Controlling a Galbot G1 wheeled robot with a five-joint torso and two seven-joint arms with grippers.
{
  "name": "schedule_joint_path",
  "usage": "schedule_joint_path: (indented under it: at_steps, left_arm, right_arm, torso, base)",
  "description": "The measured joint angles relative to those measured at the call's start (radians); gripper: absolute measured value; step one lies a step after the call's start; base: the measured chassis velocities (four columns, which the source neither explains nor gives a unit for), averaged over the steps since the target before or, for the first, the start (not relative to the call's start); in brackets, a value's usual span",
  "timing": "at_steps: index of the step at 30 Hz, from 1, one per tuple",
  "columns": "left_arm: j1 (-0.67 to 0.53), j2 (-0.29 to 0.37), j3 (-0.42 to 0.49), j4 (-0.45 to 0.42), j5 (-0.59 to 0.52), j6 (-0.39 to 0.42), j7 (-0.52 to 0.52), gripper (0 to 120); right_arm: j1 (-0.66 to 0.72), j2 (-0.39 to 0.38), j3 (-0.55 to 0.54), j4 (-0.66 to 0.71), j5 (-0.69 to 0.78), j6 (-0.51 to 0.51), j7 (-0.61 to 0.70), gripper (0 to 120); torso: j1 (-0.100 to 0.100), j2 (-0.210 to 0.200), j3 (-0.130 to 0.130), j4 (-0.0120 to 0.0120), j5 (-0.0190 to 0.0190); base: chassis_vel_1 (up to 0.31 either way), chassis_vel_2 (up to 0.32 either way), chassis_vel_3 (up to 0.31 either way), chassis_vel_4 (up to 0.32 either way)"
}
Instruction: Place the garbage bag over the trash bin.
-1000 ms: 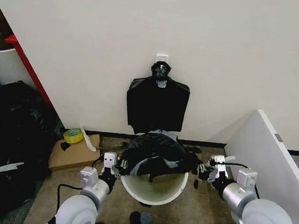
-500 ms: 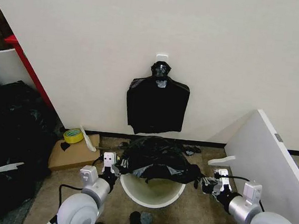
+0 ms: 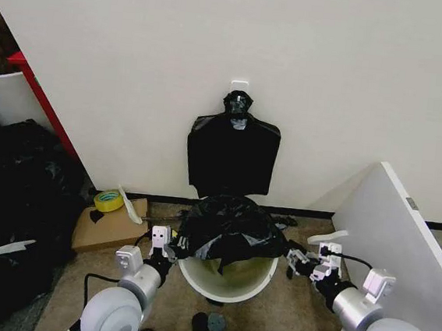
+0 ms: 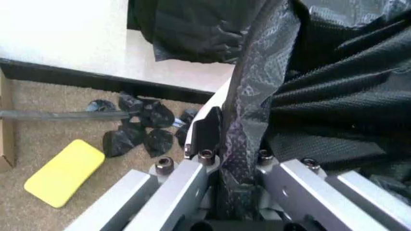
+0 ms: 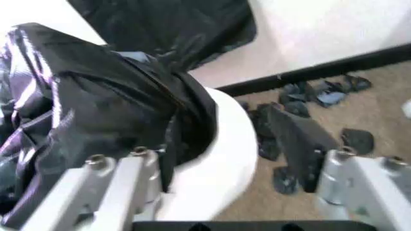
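While the left claw [image 3: 172, 248] grips the garbage bag [image 3: 229, 229] at the trash bin's [image 3: 229, 284] left rim, the right claw [image 3: 299, 263] hangs open just right of it.

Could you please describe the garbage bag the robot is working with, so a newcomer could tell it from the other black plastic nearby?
Start at the white wall ahead; on the floor below it stands the trash bin. The garbage bag is the loose crinkly black plastic draped over the bin's rim, pinched by the left gripper. Unlike the flat bundle hanging on the wall above, it lies rumpled on the bin.
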State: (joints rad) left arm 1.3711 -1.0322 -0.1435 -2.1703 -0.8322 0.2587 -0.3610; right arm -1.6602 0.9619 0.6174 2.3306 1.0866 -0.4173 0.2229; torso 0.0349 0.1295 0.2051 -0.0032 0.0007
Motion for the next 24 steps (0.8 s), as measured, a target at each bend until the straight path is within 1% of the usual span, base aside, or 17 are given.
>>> schedule_joint_path:
  at_steps: [1,3,5,6,7,8,9,11,12,13,14,15,17,19,20,23,24]
  left_arm:
    - [-0.001,0.0,0.0,0.001,0.0,0.001,-0.001,0]
    - [-0.007,-0.001,-0.001,0.006,0.0,0.008,-0.007,0]
    - [-0.01,-0.001,-0.002,0.008,-0.002,0.015,-0.012,0]
    - [-0.01,-0.001,-0.002,0.008,-0.002,0.015,-0.012,0]
    - [-0.011,-0.001,-0.002,0.008,-0.004,0.017,-0.013,0]
    - [-0.011,0.001,-0.003,0.008,-0.008,0.024,-0.015,0]
    - [-0.011,0.003,-0.003,0.004,-0.01,0.032,-0.015,0]
    - [-0.011,0.004,-0.003,0.003,-0.01,0.035,-0.015,0]
    - [-0.011,0.008,-0.004,-0.002,-0.011,0.044,-0.016,0]
    - [-0.012,0.011,-0.004,-0.006,-0.011,0.053,-0.016,0]
    - [-0.014,0.016,-0.003,-0.012,-0.01,0.068,-0.016,0]
    - [-0.015,0.019,-0.003,-0.015,-0.008,0.076,-0.016,0]
    - [-0.018,0.022,0.0,-0.021,0.002,0.088,-0.016,0]
    - [-0.019,0.027,0.005,-0.031,0.011,0.099,-0.014,0]
    - [-0.019,0.027,0.005,-0.031,0.011,0.099,-0.014,0]
    - [-0.016,0.039,0.014,-0.045,0.032,0.107,-0.006,0]
    - [-0.016,0.042,0.015,-0.047,0.036,0.108,-0.004,0]
  right_arm:
    - [-0.008,0.0,0.008,0.003,0.007,0.0,0.002,56]
    - [-0.052,0.001,0.061,0.015,0.039,0.0,0.011,68]
    - [-0.08,0.001,0.097,0.018,0.048,0.003,0.011,74]
    - [-0.08,0.001,0.097,0.018,0.048,0.003,0.011,74]
    - [-0.089,0.001,0.111,0.019,0.051,0.006,0.011,78]
    - [-0.115,0.001,0.145,0.024,0.047,0.015,0.002,84]
    - [-0.139,0.001,0.162,0.033,0.012,0.037,-0.026,89]
    - [-0.148,0.001,0.164,0.037,-0.009,0.049,-0.038,90]
    - [-0.17,0.001,0.165,0.051,-0.084,0.09,-0.08,95]
    - [-0.182,0.001,0.158,0.064,-0.141,0.12,-0.109,98]
    - [-0.201,0.0,0.124,0.094,-0.252,0.172,-0.163,100]
    - [-0.207,0.0,0.1,0.113,-0.302,0.194,-0.19,100]
    - [-0.207,-0.004,0.046,0.146,-0.356,0.218,-0.231,100]
    - [-0.194,-0.016,-0.026,0.169,-0.408,0.211,-0.267,100]
    - [-0.194,-0.016,-0.026,0.169,-0.408,0.211,-0.267,100]
    - [-0.149,-0.04,-0.135,0.174,-0.534,0.183,-0.296,100]
    - [-0.143,-0.044,-0.146,0.174,-0.545,0.177,-0.298,100]
  torso:
    - [0.0,0.0,0.0,0.0,0.0]
    - [0.0,0.0,0.0,-0.0002,-0.0001]
    - [0.0,0.0,0.0,-0.0002,0.0]
    - [0.0,0.0,0.0,-0.0002,0.0]
    - [0.0,0.0,0.0,-0.0002,0.0001]
    - [0.0,0.0,0.0,-0.0001,0.0001]
    - [0.0,0.0,0.0,-0.0001,-0.0001]
    - [0.0,0.0,0.0,-0.0002,0.0]
    - [0.0,0.0,0.0,-0.0003,0.0]
    - [0.0,0.0,0.0,-0.0002,0.0]
    - [0.0,0.0,0.0,-0.0002,-0.0001]
    - [0.0,0.0,0.0,-0.0002,-0.0001]
    - [0.0,0.0,0.0,-0.0001,-0.0002]
    - [0.0,0.0,0.0,0.0,-0.0004]
    - [0.0,0.0,0.0,0.0,-0.0004]
    - [0.0,0.0,0.0,0.0,0.0]
    - [0.0,0.0,0.0,0.0,0.0]
  base:
    - [0.0,0.0,0.0,0.0]
    - [0.0,0.0,0.0,0.0]
    - [0.0,0.0,0.0,0.0]
    - [0.0,0.0,0.0,0.0]
    - [0.0,0.0,0.0,0.0]
    - [0.0,0.0,0.0,0.0]
    - [0.0,0.0,0.0,0.0]
    - [0.0,0.0,0.0,0.0]
    - [0.0,0.0,0.0,0.0]
    - [0.0,0.0,0.0,0.0]
    - [0.0,0.0,0.0,0.0]
    - [0.0,0.0,0.0,0.0]
    - [0.0,0.0,0.0,0.0]
    - [0.0,0.0,0.0,0.0]
    - [0.0,0.0,0.0,0.0]
    - [0.0,0.0,0.0,0.0]
    - [0.0,0.0,0.0,0.0]
